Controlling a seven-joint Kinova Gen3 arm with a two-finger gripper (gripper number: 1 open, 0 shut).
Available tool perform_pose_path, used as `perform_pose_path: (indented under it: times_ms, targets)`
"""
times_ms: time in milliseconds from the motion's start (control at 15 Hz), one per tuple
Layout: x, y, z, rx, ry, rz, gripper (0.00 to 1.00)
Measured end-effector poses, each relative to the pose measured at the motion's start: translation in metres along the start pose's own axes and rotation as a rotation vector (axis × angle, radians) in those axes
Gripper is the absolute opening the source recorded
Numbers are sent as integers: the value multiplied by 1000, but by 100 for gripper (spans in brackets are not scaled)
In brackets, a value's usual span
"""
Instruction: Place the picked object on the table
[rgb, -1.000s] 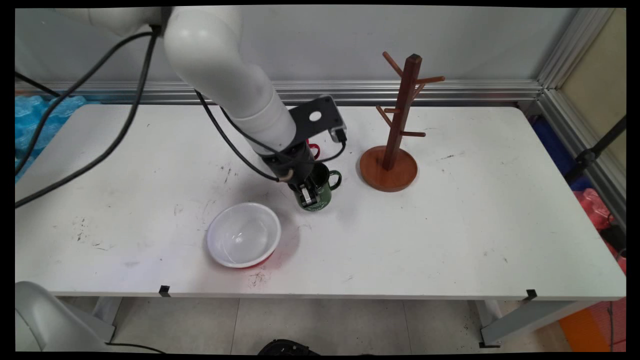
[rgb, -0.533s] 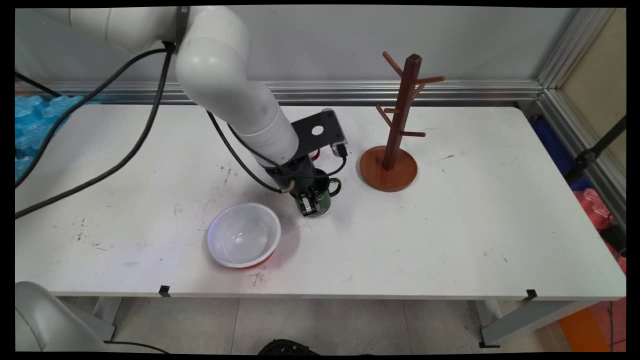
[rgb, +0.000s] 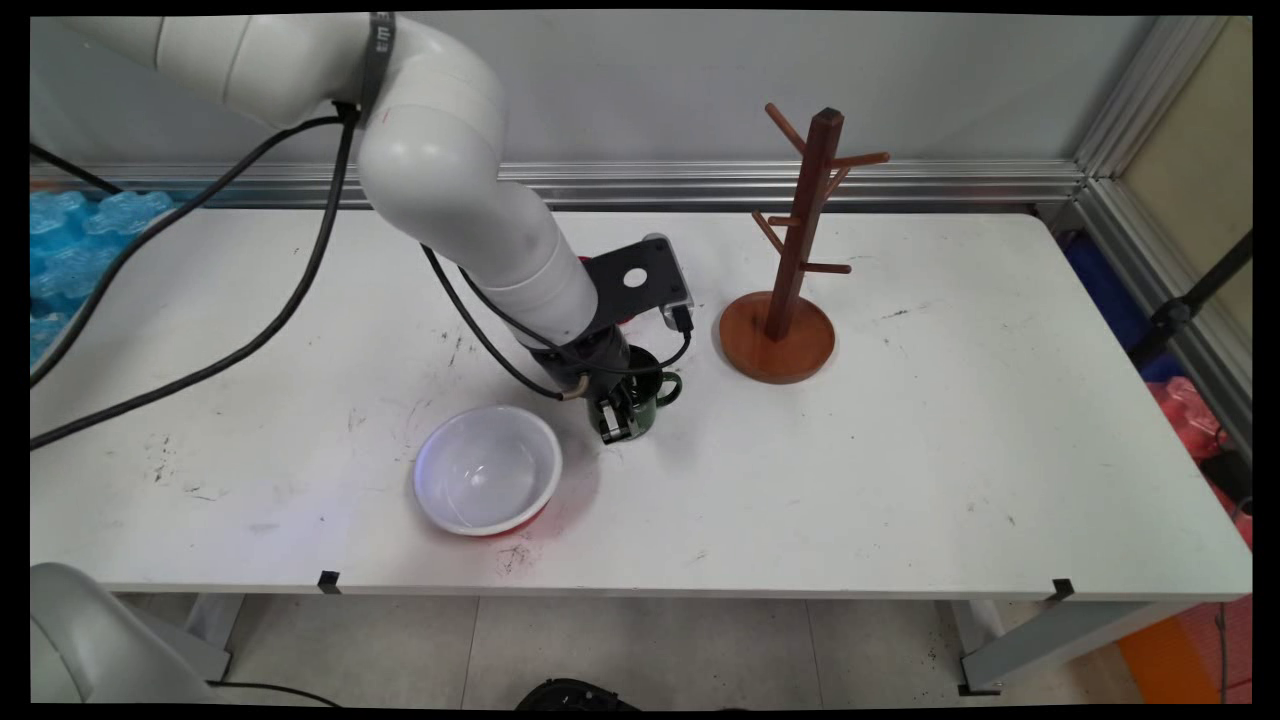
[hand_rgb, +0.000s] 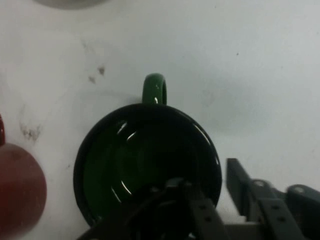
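Note:
A dark green mug stands upright on the white table, its handle turned toward the mug tree. My gripper is at the mug's near side and straddles its wall. In the hand view the mug fills the middle, with the handle at the top. One finger is inside the mug, the other is outside. A thin gap shows between the outer finger and the rim, so the gripper is open.
A white bowl with a red outside sits close to the mug's left front. A brown wooden mug tree on a round base stands to the right. A red mug is just behind the green one.
The hand has come down with the green mug and set it on the table, its fingers now open either side of the wall. The bowl and tree have stayed put.

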Motion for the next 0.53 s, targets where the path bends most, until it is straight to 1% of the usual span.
perform_pose_path:
  times_ms: [333, 533]
  targets:
    - [-1, 3, 1, -3, 5, -1, 100]
    - [1, 3, -4, -6, 22, -2, 100]
